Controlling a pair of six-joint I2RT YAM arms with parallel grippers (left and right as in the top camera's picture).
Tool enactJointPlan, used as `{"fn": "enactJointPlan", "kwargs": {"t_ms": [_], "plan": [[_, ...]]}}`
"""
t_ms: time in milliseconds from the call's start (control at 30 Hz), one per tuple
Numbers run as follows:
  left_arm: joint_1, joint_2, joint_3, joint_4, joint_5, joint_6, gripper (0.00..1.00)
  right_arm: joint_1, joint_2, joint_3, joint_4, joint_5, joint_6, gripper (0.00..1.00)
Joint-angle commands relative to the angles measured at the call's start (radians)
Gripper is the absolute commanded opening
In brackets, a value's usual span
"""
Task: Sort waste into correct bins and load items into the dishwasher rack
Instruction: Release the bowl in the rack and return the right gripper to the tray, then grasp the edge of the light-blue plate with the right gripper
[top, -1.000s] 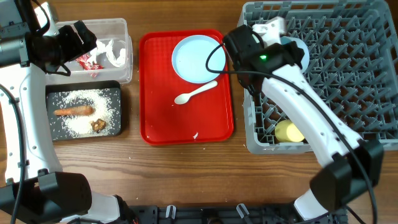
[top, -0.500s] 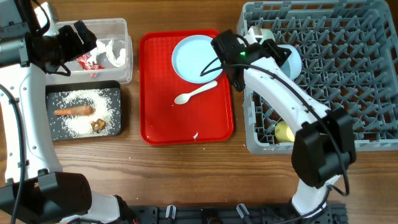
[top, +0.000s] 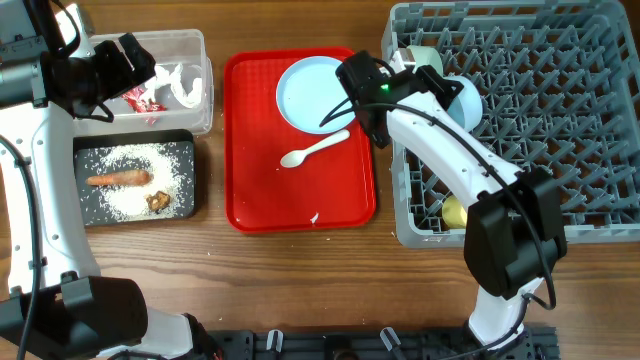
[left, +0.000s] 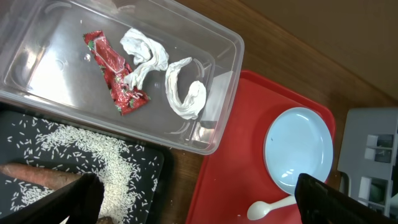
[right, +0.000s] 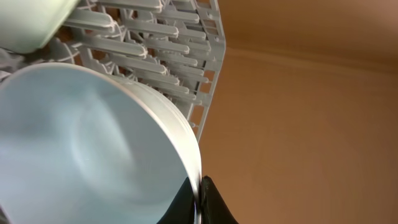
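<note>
My right gripper (right: 199, 186) is shut on the rim of a pale blue bowl (top: 463, 96), which is tilted at the left edge of the grey dishwasher rack (top: 560, 130). A second pale bowl (top: 421, 56) and a yellow cup (top: 457, 211) sit in the rack. The blue plate (top: 313, 93) and white spoon (top: 313, 150) lie on the red tray (top: 300, 195). Above the clear tub (left: 37, 93) my left gripper (left: 199, 208) hangs open and holds nothing. The tub holds a red-and-white wrapper (left: 115, 71) and crumpled paper (left: 183, 93). In the black tray (top: 135, 215) are rice (top: 135, 165), a carrot piece (top: 118, 179) and a brown lump (top: 158, 201).
Both bins stand at the left of the wooden table, the tub behind the black tray. The red tray lies between them and the rack. My right arm reaches across the rack's front left corner (top: 410, 235). A few rice grains lie on the wood near the black tray.
The right wrist has swung left toward the red tray, and the held bowl has shifted slightly left in the rack. The left arm has not moved.
</note>
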Motion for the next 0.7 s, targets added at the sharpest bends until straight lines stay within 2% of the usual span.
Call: {"fn": "enactJointPlan", "kwargs": {"t_ms": [0, 33, 133, 167, 233, 467, 667], "plan": [[0.004, 0.005, 0.005, 0.003, 0.001, -0.009, 1.00, 0.030, 0.018, -0.003, 0.002, -0.067, -0.006, 0.04], [0.004, 0.005, 0.005, 0.003, 0.001, -0.009, 1.00, 0.035, 0.018, -0.003, 0.002, -0.067, -0.007, 0.11], [0.004, 0.005, 0.005, 0.003, 0.001, -0.009, 1.00, 0.055, 0.018, -0.003, 0.001, -0.067, -0.007, 0.44], [0.004, 0.005, 0.005, 0.003, 0.001, -0.009, 1.00, 0.061, 0.018, -0.003, 0.001, -0.067, -0.007, 0.61], [0.004, 0.005, 0.005, 0.003, 0.001, -0.009, 1.00, 0.074, 0.016, -0.002, 0.002, -0.067, -0.011, 1.00], [0.004, 0.005, 0.005, 0.003, 0.001, -0.009, 1.00, 0.129, -0.004, 0.000, 0.066, -0.074, -0.015, 1.00], [0.004, 0.005, 0.005, 0.003, 0.001, -0.009, 1.00, 0.166, -0.044, 0.042, 0.216, -0.282, -0.055, 1.00]]}}
